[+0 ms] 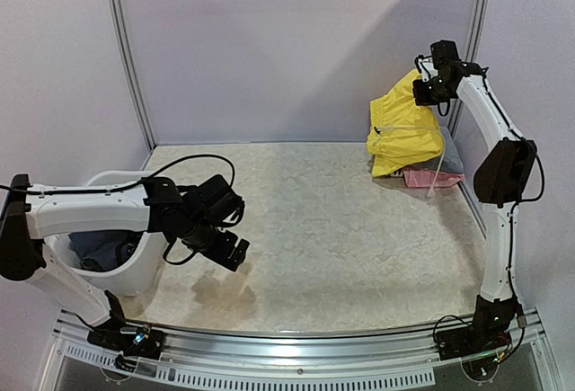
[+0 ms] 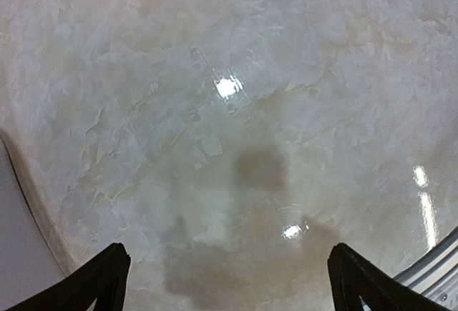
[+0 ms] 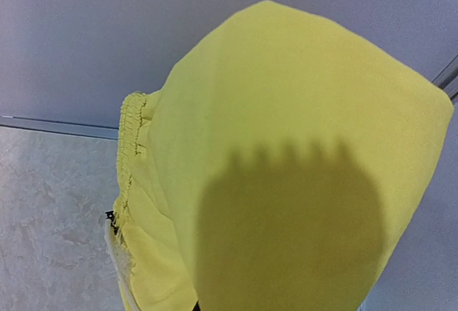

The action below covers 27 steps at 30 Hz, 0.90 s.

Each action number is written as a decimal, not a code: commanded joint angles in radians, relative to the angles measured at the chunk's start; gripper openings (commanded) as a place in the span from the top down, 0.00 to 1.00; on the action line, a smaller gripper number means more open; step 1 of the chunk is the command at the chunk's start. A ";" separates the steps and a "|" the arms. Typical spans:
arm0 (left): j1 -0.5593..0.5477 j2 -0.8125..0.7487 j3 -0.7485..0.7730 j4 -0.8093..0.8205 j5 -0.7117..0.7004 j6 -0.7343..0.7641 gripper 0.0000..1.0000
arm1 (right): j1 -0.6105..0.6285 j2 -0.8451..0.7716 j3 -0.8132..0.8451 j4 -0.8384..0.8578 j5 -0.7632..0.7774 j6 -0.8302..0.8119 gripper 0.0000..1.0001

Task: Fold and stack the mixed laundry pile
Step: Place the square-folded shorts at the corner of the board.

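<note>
Mixed laundry pile (image 1: 446,159) sat well apart from the white tub (image 1: 144,270), far to its right at the back of the surface (image 1: 332,229), with the yellow shorts (image 1: 404,130) lifted out of it.

We saw the right tool (image 1: 422,87) raised high, farther from the tub than anything else, closed on the top of the yellow shorts, which hung from it and filled the right wrist view (image 3: 286,132), elastic waistband (image 3: 131,129) at the left. A pink piece (image 1: 433,178) and a grey garment lay under the shorts. The left tool (image 1: 226,245) hovered just right of the tub above bare surface, its fingers (image 2: 100,279) spread wide and holding nothing. Inside the tub we made out dark blue cloth (image 1: 101,249).
</note>
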 commanded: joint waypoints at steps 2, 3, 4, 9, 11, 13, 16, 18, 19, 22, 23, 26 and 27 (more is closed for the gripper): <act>-0.014 -0.029 -0.005 -0.058 0.008 -0.020 0.01 | -0.047 0.066 0.006 0.128 -0.036 -0.012 1.00; -0.014 -0.029 -0.004 -0.064 0.010 -0.022 0.01 | -0.054 0.078 -0.002 0.143 -0.040 -0.014 1.00; -0.014 -0.029 -0.003 -0.070 0.011 -0.023 0.01 | -0.062 0.084 -0.009 0.156 -0.040 -0.016 1.00; -0.014 -0.029 -0.005 -0.091 0.014 -0.036 0.01 | -0.097 0.136 -0.014 0.211 -0.085 -0.032 1.00; -0.014 -0.029 -0.006 -0.096 0.019 -0.042 0.01 | -0.138 0.157 -0.014 0.224 -0.091 -0.043 1.00; -0.014 -0.027 -0.008 -0.100 0.021 -0.049 0.01 | -0.156 0.182 -0.014 0.234 -0.103 -0.061 1.00; -0.014 -0.023 -0.007 -0.106 0.023 -0.058 0.01 | -0.185 0.205 -0.014 0.244 -0.122 -0.076 1.00; -0.014 -0.019 -0.004 -0.110 0.022 -0.061 0.01 | -0.203 0.223 -0.015 0.251 -0.137 -0.082 1.00; -0.014 -0.017 -0.002 -0.113 0.020 -0.062 0.01 | -0.208 0.229 -0.014 0.256 -0.145 -0.091 1.00; -0.014 -0.006 0.003 -0.114 0.020 -0.063 0.01 | -0.214 0.250 -0.014 0.279 -0.165 -0.109 1.00; -0.014 0.001 0.007 -0.114 0.021 -0.063 0.01 | -0.216 0.255 -0.014 0.287 -0.167 -0.114 1.00; -0.014 0.026 0.027 -0.117 0.022 -0.057 0.01 | -0.216 0.272 -0.014 0.310 -0.165 -0.119 1.00; -0.014 0.034 0.034 -0.118 0.022 -0.053 0.01 | -0.217 0.278 -0.014 0.316 -0.160 -0.123 1.00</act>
